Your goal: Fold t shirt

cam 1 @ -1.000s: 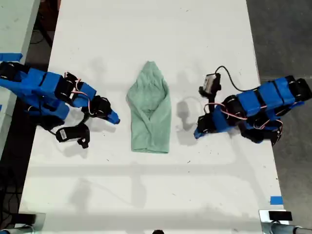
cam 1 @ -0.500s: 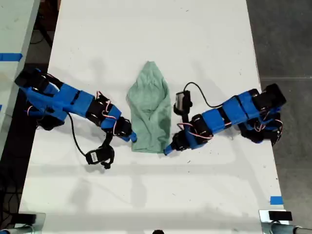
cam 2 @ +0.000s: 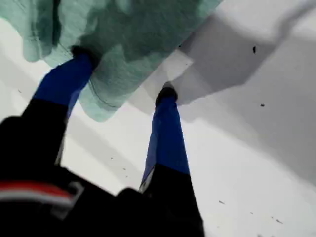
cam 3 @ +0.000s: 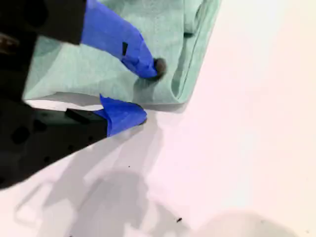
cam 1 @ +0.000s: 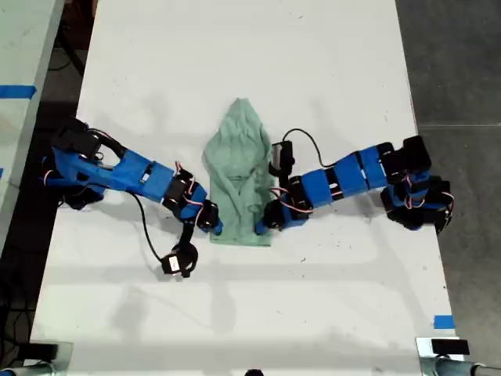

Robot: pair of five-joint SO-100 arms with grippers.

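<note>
My first gripper (cam 2: 126, 74) and my second gripper (cam 3: 148, 94) gape, each with 1 finger on the t shirt (cam 1: 241, 172).

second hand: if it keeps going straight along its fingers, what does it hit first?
The t shirt, probably. My second hand is open across its edge near a corner, with one finger over the cloth and the other over the table.
</note>
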